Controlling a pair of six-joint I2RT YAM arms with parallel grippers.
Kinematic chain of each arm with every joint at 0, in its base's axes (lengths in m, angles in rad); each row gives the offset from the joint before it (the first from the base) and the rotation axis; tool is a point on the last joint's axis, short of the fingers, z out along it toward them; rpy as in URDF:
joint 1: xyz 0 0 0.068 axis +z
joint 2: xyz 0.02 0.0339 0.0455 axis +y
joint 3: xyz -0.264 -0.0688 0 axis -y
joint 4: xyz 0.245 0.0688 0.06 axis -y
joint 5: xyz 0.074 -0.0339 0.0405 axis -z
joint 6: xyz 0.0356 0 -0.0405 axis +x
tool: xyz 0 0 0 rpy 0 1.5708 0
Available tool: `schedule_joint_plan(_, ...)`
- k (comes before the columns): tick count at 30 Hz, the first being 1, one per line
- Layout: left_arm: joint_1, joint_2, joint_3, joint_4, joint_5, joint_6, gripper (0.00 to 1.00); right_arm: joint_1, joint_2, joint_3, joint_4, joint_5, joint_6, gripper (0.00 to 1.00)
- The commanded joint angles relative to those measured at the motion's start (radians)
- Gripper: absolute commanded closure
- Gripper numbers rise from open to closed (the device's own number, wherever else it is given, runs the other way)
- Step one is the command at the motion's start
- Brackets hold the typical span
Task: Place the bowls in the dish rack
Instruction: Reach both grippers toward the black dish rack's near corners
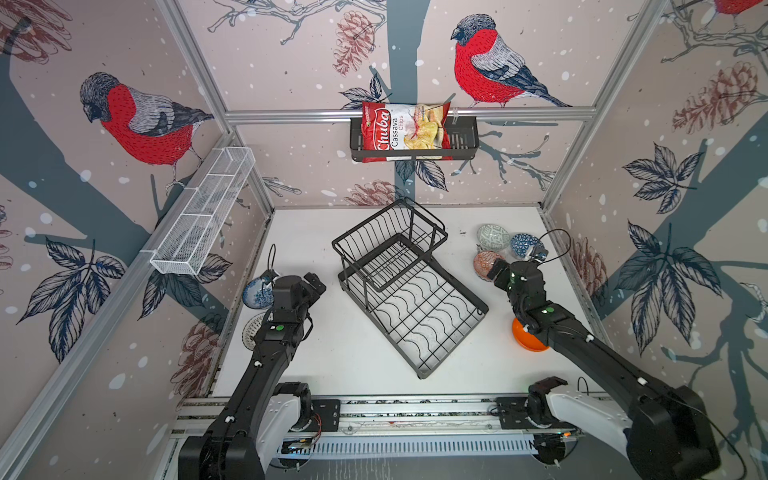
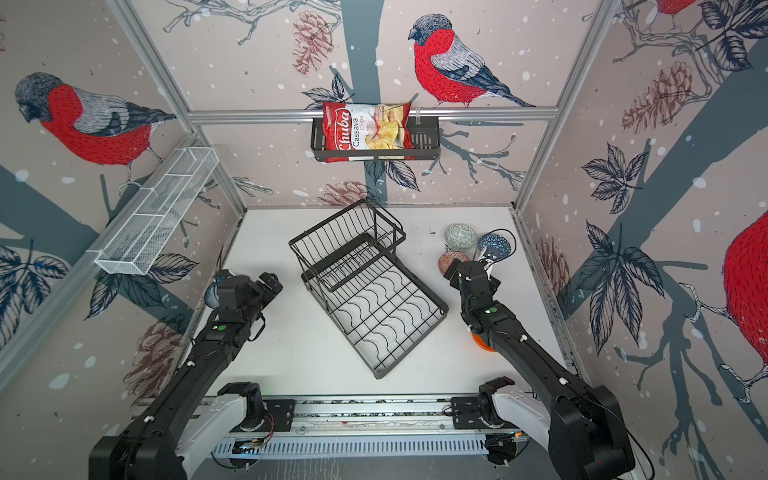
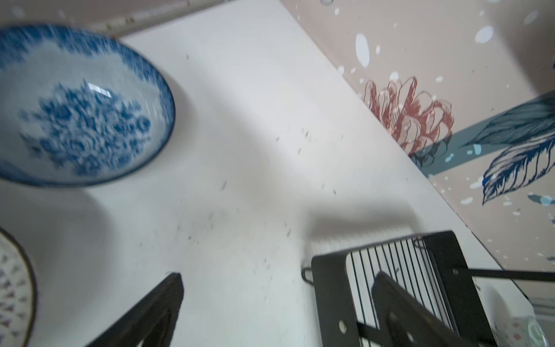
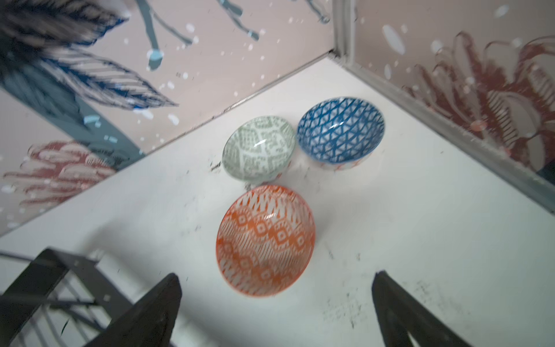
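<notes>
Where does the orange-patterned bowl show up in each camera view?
Top view: orange-patterned bowl, right of the dish rack, near the far right corner.
Top view: same place.
Left wrist: not in it.
Right wrist: centre, ahead of the open jaws.
Shared landmark: grey-green bowl just behind it.

Both top views are bright and evenly lit, seemingly from overhead, with wide-angle stretch toward the edges. Soft shadows lie on the white table just ahead of the left gripper. Off to its side the floral bowl is smeared by blur and shows a small glint. Ahead of the right gripper the salmon bowl looks soft, with one glare spot inside
</notes>
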Motion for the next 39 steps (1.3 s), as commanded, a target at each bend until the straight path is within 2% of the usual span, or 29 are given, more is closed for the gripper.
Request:
schedule_joint_plan(1, 0.001, -0.048, -0.023, 0.039, 0.078, -0.046, 0.02, 0.063, -0.036, -0.02, -0.136, -0.009, 0.04, 0.0)
schedule_joint_plan(4, 0.001, -0.086, -0.077, 0.054, 0.12, -0.056, 0.02, 0.097, -0.074, -0.056, -0.187, -0.043, 0.082, 0.0)
schedule_joint_plan(8, 0.002, -0.119, -0.11, 0.039, 0.187, -0.037, 0.02, 0.14, -0.121, -0.105, -0.238, -0.045, 0.16, 0.05)
schedule_joint_plan(13, 0.002, -0.176, -0.156, 0.085, 0.248, -0.033, 0.02, 0.188, -0.144, -0.158, -0.21, -0.079, 0.214, 0.11)
schedule_joint_plan(16, 0.001, -0.172, -0.171, 0.108, 0.299, -0.039, 0.02, 0.207, -0.107, -0.165, -0.183, -0.12, 0.237, 0.16)
schedule_joint_plan(19, 0.0, -0.145, -0.18, 0.122, 0.334, -0.041, 0.02, 0.225, -0.053, -0.147, -0.17, -0.142, 0.246, 0.24)
schedule_joint_plan(26, 0.001, -0.077, -0.185, 0.178, 0.423, -0.052, 0.02, 0.249, 0.03, -0.112, -0.111, -0.248, 0.254, 0.33)
schedule_joint_plan(33, 0.001, -0.022, -0.178, 0.223, 0.456, -0.064, 0.02, 0.272, 0.111, -0.103, -0.051, -0.264, 0.268, 0.49)
schedule_joint_plan(39, -0.002, 0.017, -0.173, 0.245, 0.484, -0.069, 0.02, 0.271, 0.202, -0.05, -0.004, -0.253, 0.257, 0.57)
